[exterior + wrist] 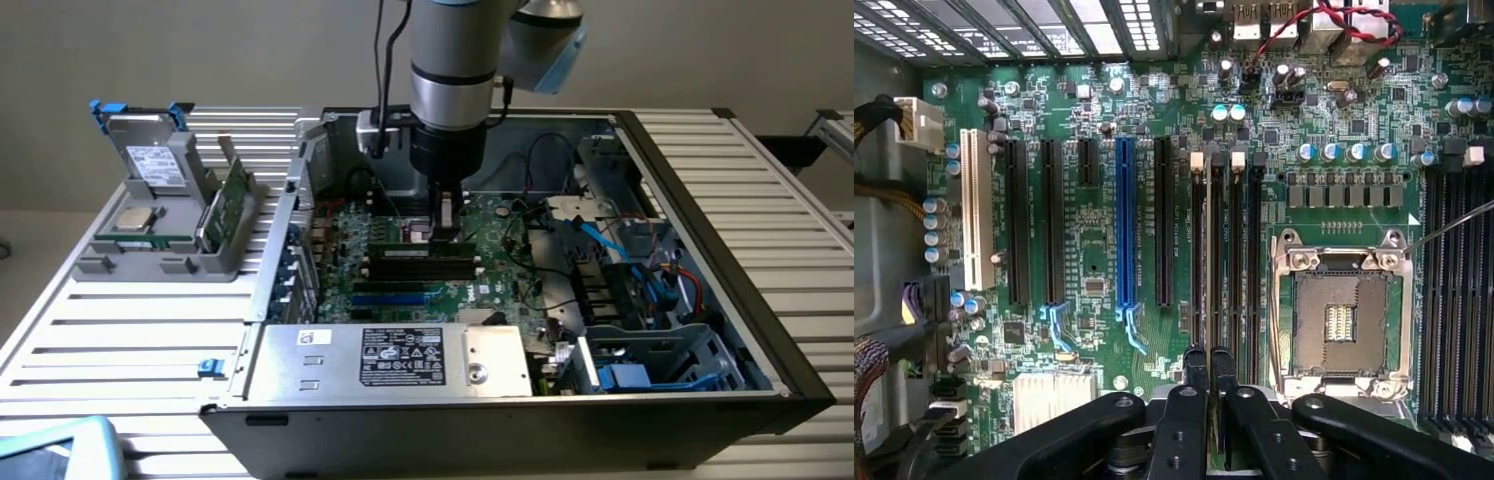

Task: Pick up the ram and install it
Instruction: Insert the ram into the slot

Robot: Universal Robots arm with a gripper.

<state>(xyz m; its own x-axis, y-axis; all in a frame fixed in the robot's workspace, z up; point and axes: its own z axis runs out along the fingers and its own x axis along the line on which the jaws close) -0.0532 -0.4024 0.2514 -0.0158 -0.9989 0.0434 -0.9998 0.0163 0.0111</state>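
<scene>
A green ram stands on edge in the grey holder at the exterior view's left, outside the computer case. My gripper reaches down into the open case over the green motherboard. Its fingers are shut together. The tips sit at the top edge of a dark memory stick standing raised over a slot, toward one end of it. I cannot tell whether they pinch that stick. In the wrist view the gripper hangs over the row of black memory slots, beside the open processor socket.
The holder also carries a square silver processor chip and a drive. Inside the case are the silver power supply, blue and black cables and a drive cage. Expansion slots line the board.
</scene>
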